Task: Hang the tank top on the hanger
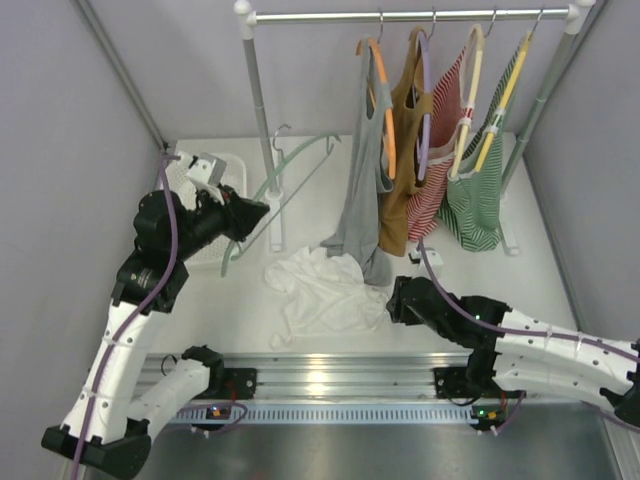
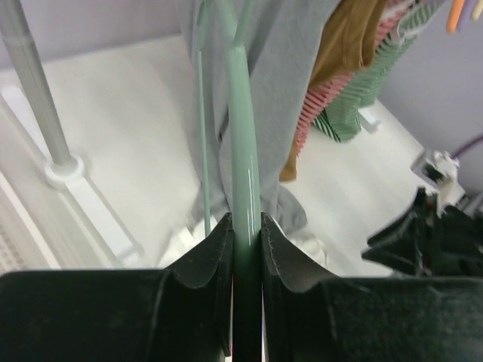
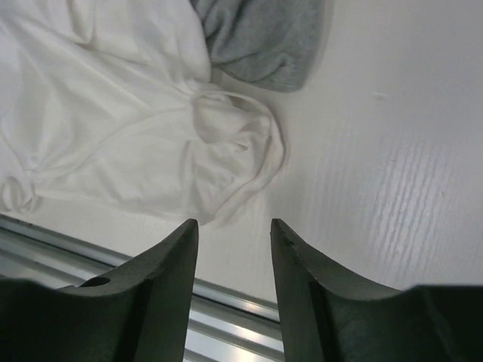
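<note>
Two arms share the job, and the grey tank top (image 1: 360, 200) hanging on the rail serves as the marker. To its left, the left gripper (image 2: 245, 226) is pressed together on one thin arm of the hanger (image 2: 243, 136), holding it raised above the table, its far end reaching up close beside the grey cloth. Just under the grey top's hem, and touching it, the tank top (image 1: 320, 290) lies crumpled on the table, with a looped strap turned toward the near side. To the lower right of that hem the right gripper (image 3: 234, 226) hangs low with its jaws spread and nothing between them, aimed at the strap's edge. Several things could go wrong from here. The white cloth is thin, so a shallow bite on the strap may slip out as it is lifted. A deep bite may catch both layers and shut the opening the hanger must enter. A reach too far may also pinch the grey hem. And the hanger, gripped on a slim smooth arm, may swivel in the jaws once cloth drags on it.
</note>
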Robot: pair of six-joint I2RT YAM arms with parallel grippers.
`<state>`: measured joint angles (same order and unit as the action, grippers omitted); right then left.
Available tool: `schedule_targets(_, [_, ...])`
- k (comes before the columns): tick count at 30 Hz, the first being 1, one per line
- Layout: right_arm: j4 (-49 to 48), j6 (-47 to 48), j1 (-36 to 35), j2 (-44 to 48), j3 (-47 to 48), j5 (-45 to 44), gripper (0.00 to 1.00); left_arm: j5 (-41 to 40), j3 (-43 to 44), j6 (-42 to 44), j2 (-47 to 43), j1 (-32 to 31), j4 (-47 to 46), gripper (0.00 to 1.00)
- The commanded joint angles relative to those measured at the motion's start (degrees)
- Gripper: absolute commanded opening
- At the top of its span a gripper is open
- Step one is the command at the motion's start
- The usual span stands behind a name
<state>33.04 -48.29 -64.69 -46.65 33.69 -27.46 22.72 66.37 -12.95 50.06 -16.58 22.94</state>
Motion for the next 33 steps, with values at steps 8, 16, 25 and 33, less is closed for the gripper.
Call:
schedule_targets(8, [-11.92,-0.75,14.5,-5.81,-6.97,12.34,0.35,12.69,-6.34,0.28,-7.43,0.14,12.12,0.0])
schedule_targets(16, [-19.5,-0.49,14.76,-17.4,-6.45,12.79,0.35,15.86,-4.58,0.91,-7.61,-1.61,16.7,0.0])
schedule_targets(25, [-23.02,-0.49,14.85,-23.57,-6.97,9.27,0.38,15.18,-1.42,2.75,-6.12,-7.84,24.34,0.0])
schedule_targets(33, [-22.05,-1.45,14.85,-26.03,-6.79,8.13,0.3,7.95,1.83,4.34,-3.92,-14.71,30.41,0.0])
